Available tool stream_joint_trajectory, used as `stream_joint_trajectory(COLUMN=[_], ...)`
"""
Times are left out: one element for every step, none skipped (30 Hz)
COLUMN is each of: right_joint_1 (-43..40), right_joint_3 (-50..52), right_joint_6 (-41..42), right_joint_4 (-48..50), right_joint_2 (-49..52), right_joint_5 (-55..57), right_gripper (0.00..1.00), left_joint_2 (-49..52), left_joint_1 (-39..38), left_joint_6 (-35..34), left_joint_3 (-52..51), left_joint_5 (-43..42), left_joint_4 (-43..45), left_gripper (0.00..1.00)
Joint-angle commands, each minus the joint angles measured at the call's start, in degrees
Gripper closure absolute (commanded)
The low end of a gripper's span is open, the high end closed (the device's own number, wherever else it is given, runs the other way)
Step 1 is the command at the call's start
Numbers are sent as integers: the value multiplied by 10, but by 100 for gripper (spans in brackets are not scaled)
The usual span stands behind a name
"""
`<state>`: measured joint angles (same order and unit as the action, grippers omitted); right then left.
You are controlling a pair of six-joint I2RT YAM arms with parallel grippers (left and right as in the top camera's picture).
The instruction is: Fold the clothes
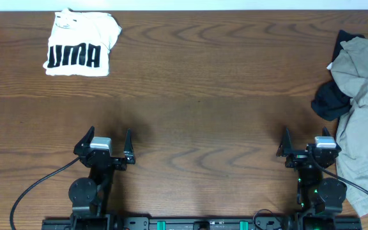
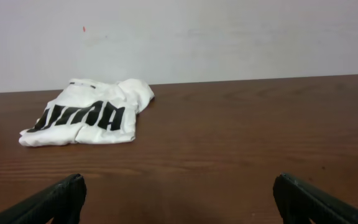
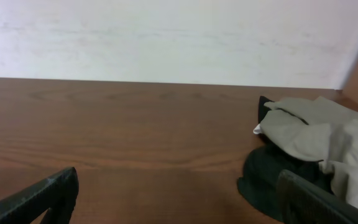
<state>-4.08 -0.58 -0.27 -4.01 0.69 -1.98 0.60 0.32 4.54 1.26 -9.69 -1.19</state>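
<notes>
The white T-shirt (image 1: 80,43) with black block lettering lies folded into a small packet at the far left of the table, lettering up. It also shows in the left wrist view (image 2: 87,114), far ahead and to the left. My left gripper (image 1: 109,139) is open and empty near the front edge, well short of the shirt; its fingertips frame bare wood (image 2: 178,193). My right gripper (image 1: 305,140) is open and empty near the front right, its fingertips spread wide (image 3: 179,193).
A heap of unfolded clothes lies at the right edge: a beige garment (image 1: 366,108) over a dark navy one (image 1: 329,102), also in the right wrist view (image 3: 319,134). The brown wooden table (image 1: 203,96) ends at a white wall at the back.
</notes>
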Motion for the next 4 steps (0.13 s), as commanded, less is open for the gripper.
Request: stream_joint_trajectory(right_joint_1=[-11,-10,-10,-10], right_joint_3=[3,3,3,3], right_joint_6=[2,2,2,2], right_joint_4=[0,0,0,0], right_joint_2=[-4,-4,-4,-4], right_joint_5=[-6,-6,-6,-6], right_gripper=[1,1,1,1], left_joint_2=[-4,-4,-4,-4], left_joint_1=[3,3,3,3], left_joint_6=[2,2,2,2], left_joint_3=[-10,-10,-10,-10], left_joint_5=[-12,-12,-12,-12], left_joint_4=[-18,-18,-18,-18], left_gripper=[2,2,2,2])
